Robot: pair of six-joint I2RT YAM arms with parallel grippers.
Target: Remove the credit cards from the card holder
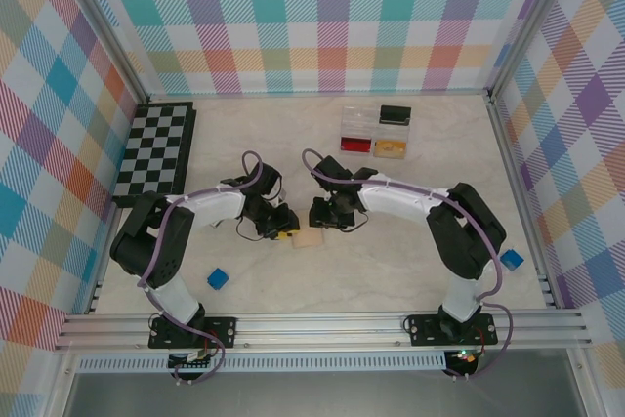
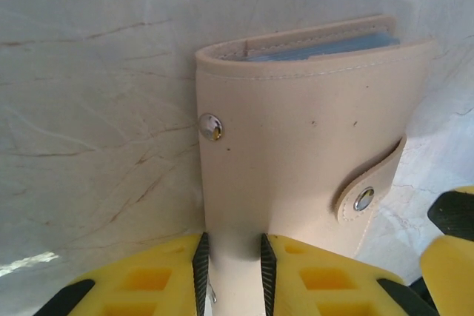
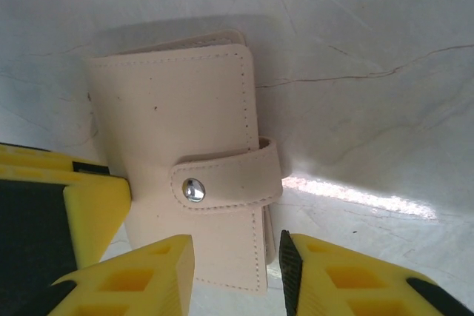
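The snapped-shut holder lies between both arms: left tool brackets its edge, right tool straddles the strap side, unclenched.

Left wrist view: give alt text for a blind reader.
A closed tan card holder, snap strap fastened and blue lining showing at its far edge, rests on a marbled table. Yellow fingers of the left gripper bracket its near edge; whether they grip is unclear.

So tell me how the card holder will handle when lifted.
The card holder looks like soft stitched leather, so it'll probably flex. Its strap is snapped shut, so it should stay closed when lifted. Flat and thin: likely light, won't roll.
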